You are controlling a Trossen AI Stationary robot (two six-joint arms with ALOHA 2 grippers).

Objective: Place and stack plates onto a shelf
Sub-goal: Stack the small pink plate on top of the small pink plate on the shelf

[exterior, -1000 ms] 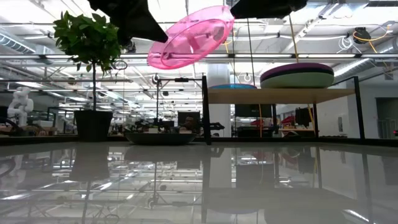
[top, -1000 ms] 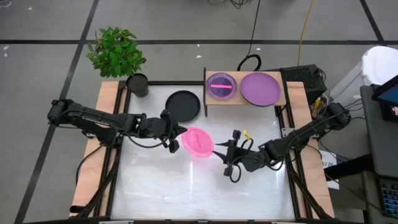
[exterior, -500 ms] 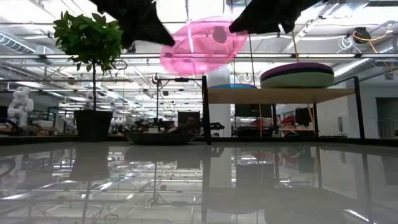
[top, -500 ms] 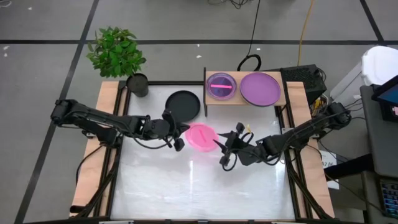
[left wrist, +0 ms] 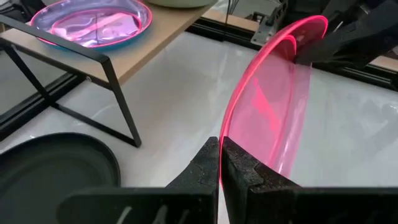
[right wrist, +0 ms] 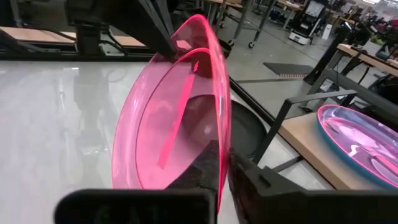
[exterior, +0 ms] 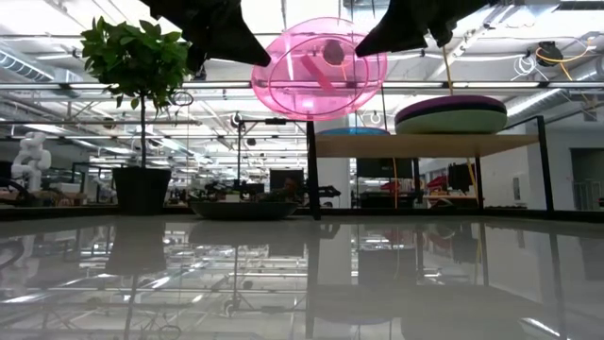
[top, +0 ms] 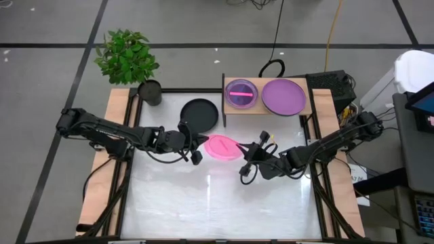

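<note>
A translucent pink plate [top: 222, 146] hangs above the middle of the table, tipped at a slant, between both grippers. My left gripper [top: 197, 144] is shut on its left rim, and my right gripper [top: 243, 152] is shut on its right rim. The shelf [top: 232, 110] stands at the far edge. It carries a cyan-rimmed plate [top: 241, 93] on the left and a stack topped by a purple plate [top: 283, 96] on the right. A black plate [top: 199, 113] rests flat on the table left of the shelf. My left gripper pinches the pink plate's rim [left wrist: 225, 132] between its two fingers, which come about level from the table's left. The plate is lifted clear and held at a slant. My right gripper pinches the opposite rim [right wrist: 219, 138] between its two fingers, coming about level from the table's right.
A potted plant [top: 150, 91] stands at the far left corner. Light-wood strips [top: 103, 169] run along both table sides. In the low view the purple plate lies on a sage green one [exterior: 451, 121] on the shelf. The glossy tabletop [top: 217, 203] stretches toward the near edge.
My left gripper has carried the pink plate a little right and toward the far edge. The plate has tipped to a steeper slant. My right gripper has gone toward the plate and shut on its right rim.
</note>
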